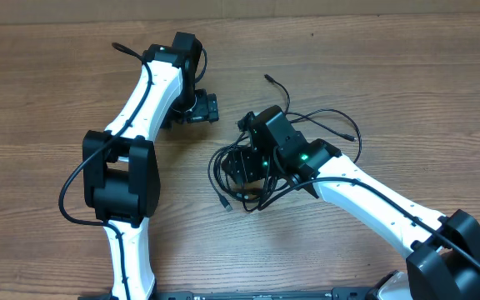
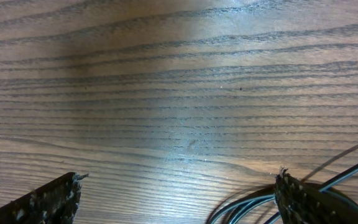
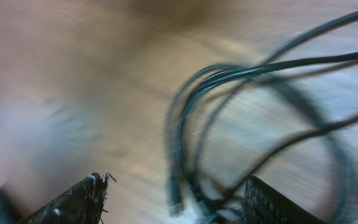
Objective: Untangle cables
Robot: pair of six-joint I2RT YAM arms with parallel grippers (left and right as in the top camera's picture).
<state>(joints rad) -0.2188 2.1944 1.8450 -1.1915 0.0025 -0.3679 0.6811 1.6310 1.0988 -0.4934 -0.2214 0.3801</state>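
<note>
The cables (image 1: pixel 223 171) lie as a loose black tangle at mid-table, with strands running out to small plugs (image 1: pixel 268 78) at the far side, at the right and at the near side. My right gripper (image 1: pixel 242 167) hovers right over the tangle. In the blurred right wrist view its fingers (image 3: pixel 73 202) stand apart, open, with several cable loops (image 3: pixel 191 155) passing between them near the right finger. My left gripper (image 1: pixel 200 108) sits up and to the left of the tangle, wide open (image 2: pixel 179 176) over bare wood. Black cords (image 2: pixel 247 204) curve past its right finger (image 2: pixel 309 200).
The wooden table (image 1: pixel 48 100) spreads to the left and far right. The left arm (image 1: pixel 132 108) runs from the near edge up the left side. The right arm (image 1: pixel 373 200) comes in from the near right corner. A black wire (image 1: pixel 73 187) loops off the left arm.
</note>
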